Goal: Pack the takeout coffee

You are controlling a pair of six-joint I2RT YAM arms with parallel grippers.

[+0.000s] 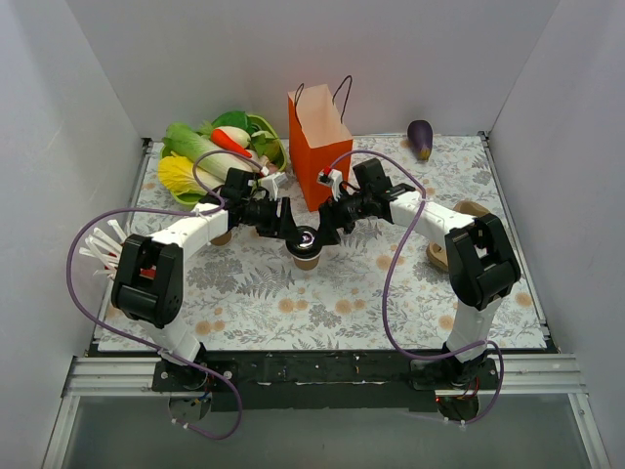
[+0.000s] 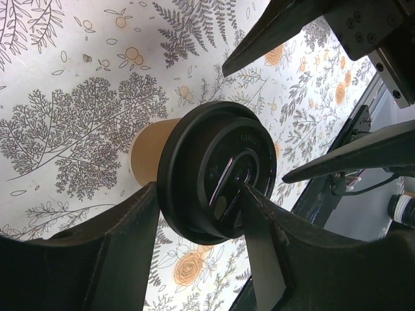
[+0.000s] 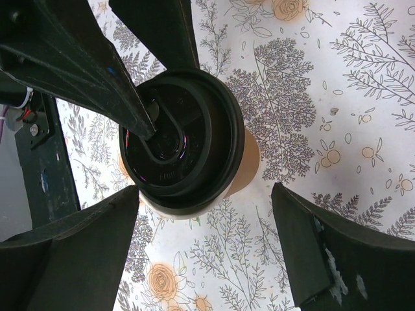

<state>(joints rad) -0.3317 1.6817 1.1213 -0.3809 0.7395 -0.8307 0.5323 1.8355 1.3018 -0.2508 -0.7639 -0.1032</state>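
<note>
A brown paper coffee cup [image 1: 307, 258] with a black lid [image 1: 306, 237] stands upright mid-table, in front of the orange paper bag [image 1: 317, 147]. My left gripper [image 1: 290, 233] is over it from the left. In the left wrist view the lid [image 2: 207, 155] sits between the parted fingers [image 2: 97, 253]; one fingertip lies against the rim and the other rests on the lid's top. My right gripper [image 1: 325, 233] is wide open from the right. In the right wrist view the cup [image 3: 249, 162] and its lid [image 3: 214, 129] are beside its left finger [image 3: 78, 253].
A green basket of vegetables [image 1: 220, 147] stands at the back left and an eggplant [image 1: 421, 139] at the back right. A brown cardboard cup carrier lies at the right [image 1: 469, 208] and more brown cups under the left arm [image 1: 223, 237]. White sticks [image 1: 103, 244] lie at the left edge.
</note>
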